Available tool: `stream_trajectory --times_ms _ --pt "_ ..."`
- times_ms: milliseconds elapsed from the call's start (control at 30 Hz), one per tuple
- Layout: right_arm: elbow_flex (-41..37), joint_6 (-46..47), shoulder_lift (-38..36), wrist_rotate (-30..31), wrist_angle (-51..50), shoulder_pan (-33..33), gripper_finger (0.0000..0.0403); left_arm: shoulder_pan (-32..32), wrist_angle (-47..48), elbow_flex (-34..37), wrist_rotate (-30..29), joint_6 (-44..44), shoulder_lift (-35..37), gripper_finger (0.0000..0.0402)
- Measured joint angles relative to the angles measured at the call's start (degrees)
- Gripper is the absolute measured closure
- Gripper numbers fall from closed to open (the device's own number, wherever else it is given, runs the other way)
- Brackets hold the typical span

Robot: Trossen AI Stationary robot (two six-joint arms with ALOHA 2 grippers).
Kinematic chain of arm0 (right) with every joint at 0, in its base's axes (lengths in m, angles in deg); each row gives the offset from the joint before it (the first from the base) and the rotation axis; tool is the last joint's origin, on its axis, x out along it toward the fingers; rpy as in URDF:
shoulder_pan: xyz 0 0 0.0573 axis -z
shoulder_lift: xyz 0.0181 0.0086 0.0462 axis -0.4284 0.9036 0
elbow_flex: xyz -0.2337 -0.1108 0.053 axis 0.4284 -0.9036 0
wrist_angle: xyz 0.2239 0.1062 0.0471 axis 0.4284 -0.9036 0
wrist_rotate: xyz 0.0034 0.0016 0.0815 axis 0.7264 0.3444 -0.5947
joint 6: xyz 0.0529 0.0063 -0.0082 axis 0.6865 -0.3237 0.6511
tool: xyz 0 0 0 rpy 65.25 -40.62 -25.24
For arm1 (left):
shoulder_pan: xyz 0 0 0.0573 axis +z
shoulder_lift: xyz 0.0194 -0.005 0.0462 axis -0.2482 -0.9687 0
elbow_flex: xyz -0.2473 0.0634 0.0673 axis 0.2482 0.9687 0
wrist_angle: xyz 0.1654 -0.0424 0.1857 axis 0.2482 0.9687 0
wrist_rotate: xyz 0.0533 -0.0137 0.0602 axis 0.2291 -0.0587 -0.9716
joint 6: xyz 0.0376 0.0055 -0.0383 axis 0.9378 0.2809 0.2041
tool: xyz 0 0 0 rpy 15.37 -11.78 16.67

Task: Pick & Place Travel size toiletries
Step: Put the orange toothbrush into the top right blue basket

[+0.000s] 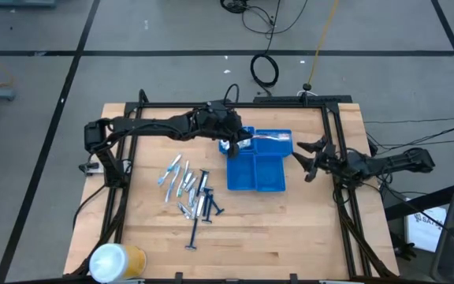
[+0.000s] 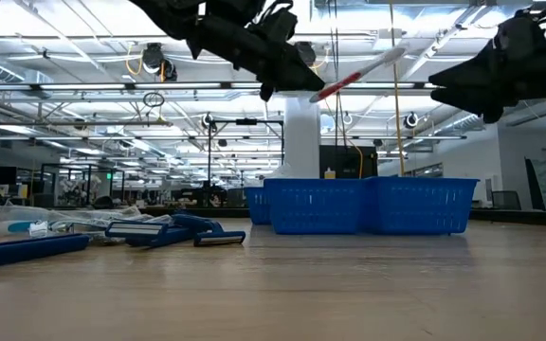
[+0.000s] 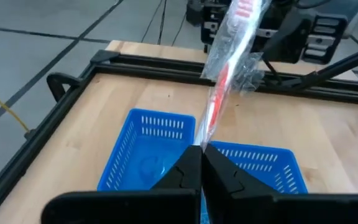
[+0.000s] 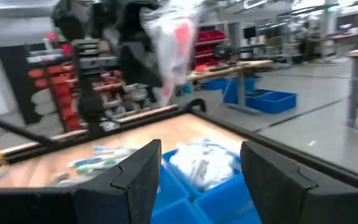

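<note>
My left gripper (image 1: pixel 233 140) is shut on a clear crinkly packet (image 3: pixel 227 68) with a red-and-white stick inside, above the far left part of the blue compartment tray (image 1: pixel 257 183). White packets (image 4: pixel 202 163) lie in the tray's far compartment. Several toiletries (image 1: pixel 191 193), pale tubes and dark blue razors, lie flat on the table left of the tray. My right gripper (image 1: pixel 304 160) hangs open just right of the tray, with nothing between its fingers. My left gripper pinches the packet's near end (image 3: pixel 205 138) between its two fingertips (image 3: pixel 188 171). The fingers come from the table's left, nearly level and tipped slightly down. The packet (image 2: pixel 360 70) sticks out beyond them, slanting upward, lifted clear above the tray.
A big white-and-yellow tub (image 1: pixel 117 260) stands at the near left corner. A black frame (image 1: pixel 333 126) runs around the table's sides. Bare wood lies in front of the tray and at the near right.
</note>
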Motion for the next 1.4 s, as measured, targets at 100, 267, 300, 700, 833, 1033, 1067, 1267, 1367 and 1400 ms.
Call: stream_trajectory --times_ms 100,267,300,700,833,1033,1067,1267,1367,1400 --pt "0.0 -0.62 5.34 -0.09 7.1 1.84 0.0195 -0.14 -0.07 0.0 0.3 0.12 -0.04 0.0401" --pt "0.0 -2.7 15.86 -0.13 19.1 5.15 0.0195 -0.62 -0.34 0.0 0.34 -0.14 -0.03 0.0402" --pt "0.0 -2.6 18.04 -0.2 21.58 5.97 0.0195 -0.75 -0.88 0.0 0.35 -0.13 -0.04 0.0402" --pt "1.88 1.55 40.46 -15.23 48.94 12.79 0.0139 -1.84 -4.44 0.0 0.35 -0.58 -0.04 0.0401" --pt "6.03 -1.12 46.58 -15.63 49.19 12.81 0.0132 -1.84 -4.55 0.0 0.36 -0.79 -0.03 0.0401" --pt "11.71 -4.93 52.87 -21.27 49.37 12.81 0.0138 -1.84 -4.03 0.0 0.35 -0.81 -0.04 0.0401" --pt "12.54 -5.16 53.45 -21.83 49.85 12.79 0.014 -1.84 -3.88 0.0 0.35 -0.81 -0.04 0.0401" --pt "14.39 -5.98 55.25 -22.64 50.6 12.79 0.0149 -1.84 -1.91 0.0 0.33 -0.82 -0.03 0.0401" --pt "14.43 -7.23 55.27 -22.64 52.01 12.79 0.0158 -1.84 -1.04 0.0 0.31 -0.94 -0.04 0.0401" --pt "14.43 -8.11 55.27 -22.64 52.5 12.79 0.0162 -1.84 -0.8 0.0 0.27 -0.98 -0.04 0.0401"
